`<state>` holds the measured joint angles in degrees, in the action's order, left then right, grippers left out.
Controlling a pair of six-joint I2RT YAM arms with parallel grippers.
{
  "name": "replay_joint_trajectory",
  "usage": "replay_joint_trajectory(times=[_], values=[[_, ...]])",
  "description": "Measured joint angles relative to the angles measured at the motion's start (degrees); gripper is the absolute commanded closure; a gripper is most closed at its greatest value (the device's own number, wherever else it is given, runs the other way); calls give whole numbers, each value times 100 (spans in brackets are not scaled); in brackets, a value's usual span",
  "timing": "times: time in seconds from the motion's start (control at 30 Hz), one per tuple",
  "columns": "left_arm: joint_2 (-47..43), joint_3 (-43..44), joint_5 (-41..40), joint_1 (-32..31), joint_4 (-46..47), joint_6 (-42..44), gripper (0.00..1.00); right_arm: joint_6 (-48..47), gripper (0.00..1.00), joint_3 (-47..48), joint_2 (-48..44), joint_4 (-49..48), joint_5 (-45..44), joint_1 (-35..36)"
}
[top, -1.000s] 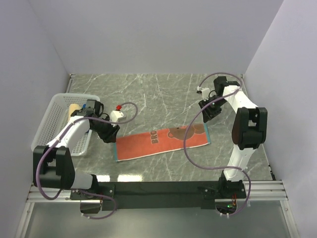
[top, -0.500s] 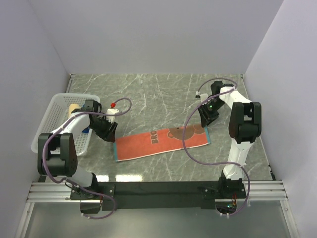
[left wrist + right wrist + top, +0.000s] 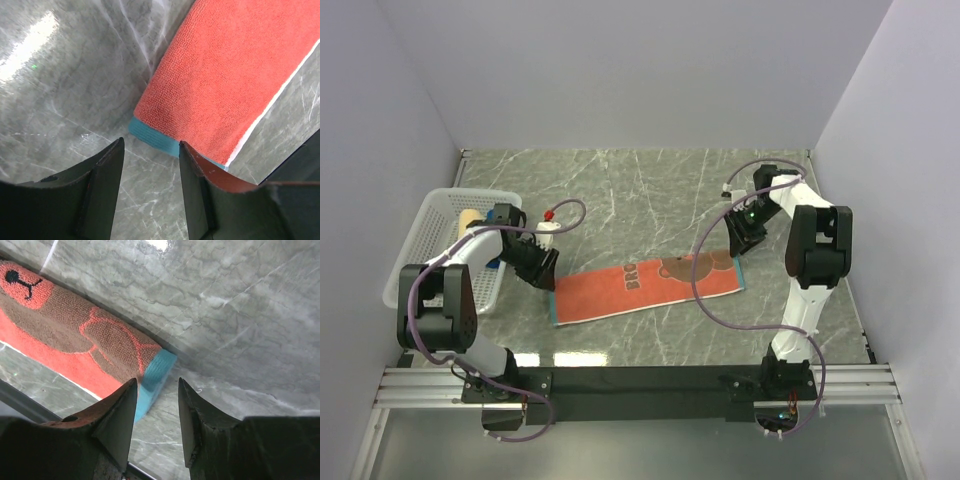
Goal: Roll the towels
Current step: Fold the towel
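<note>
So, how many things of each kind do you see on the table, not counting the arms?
Towels: 2 (orange towel flat on the table, beige roll in the white basket)
Baskets: 1
Total: 3
A blue scrap at the basket's right edge is too hidden to count.

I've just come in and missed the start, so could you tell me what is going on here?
Two robot arms are setting up to roll a rust-orange towel, which lies flat and unrolled on the marble table. The left gripper is poised open at the towel's teal-edged end on its side, and the right gripper is open at the opposite teal end. Neither holds the cloth yet. A white basket stands at the table's left side.
</note>
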<state>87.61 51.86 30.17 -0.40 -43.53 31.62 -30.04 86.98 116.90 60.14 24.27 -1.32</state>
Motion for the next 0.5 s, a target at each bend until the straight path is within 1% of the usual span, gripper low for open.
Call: replay_joint_trajectory(times=[0.13,0.23,0.3,0.33,0.37,0.4,0.43,0.47,0.5], values=[[146,0,0,0,-31,2,48,39,59,0,76,-2,70,-15],[258,0,7,0,-59,0,50,50,65,0,144,-2,94,-15],[317,2,33,0,-74,0,52,57,71,2,157,0,114,-15],[350,2,59,0,-79,-2,54,55,74,0,157,4,131,-15],[378,11,87,0,-94,-7,57,57,82,0,157,7,155,-15],[393,22,116,0,-103,-24,61,46,86,0,157,9,177,-15],[407,44,162,0,-114,-57,70,55,89,0,157,11,195,-15],[411,70,199,0,-122,-101,74,59,99,2,157,13,208,-15],[411,85,214,0,-125,-83,78,39,100,2,157,11,221,-17]])
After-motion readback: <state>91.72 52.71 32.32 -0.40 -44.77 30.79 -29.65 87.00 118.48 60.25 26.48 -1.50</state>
